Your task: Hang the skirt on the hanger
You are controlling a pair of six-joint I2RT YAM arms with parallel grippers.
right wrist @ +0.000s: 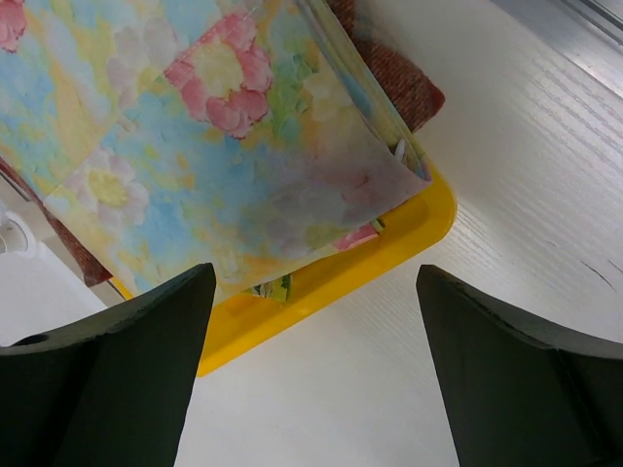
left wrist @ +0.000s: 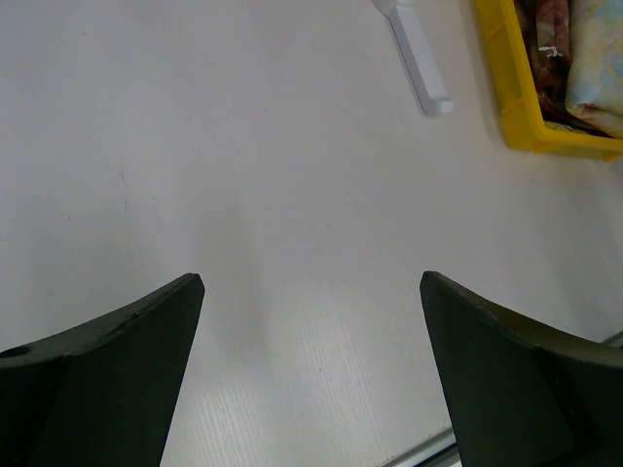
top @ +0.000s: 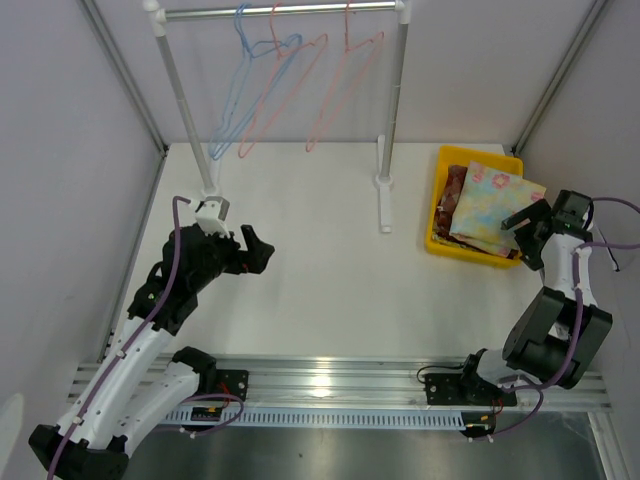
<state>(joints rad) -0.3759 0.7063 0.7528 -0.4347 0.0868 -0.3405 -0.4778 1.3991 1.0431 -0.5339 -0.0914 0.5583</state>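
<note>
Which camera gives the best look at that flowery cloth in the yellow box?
The right wrist view: the floral skirt fills much of the frame, hanging over the rim of the yellow bin. The top external view shows it small; the left wrist view catches only a sliver.

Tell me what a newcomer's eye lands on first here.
The bright yellow bin at the far right of the table, with a pastel floral skirt draped over its top, grabs attention first. Next come the blue and pink wire hangers dangling from the rail at the back. The right gripper hangs open by the bin's near edge, while the left gripper is open over the white tabletop.
</note>
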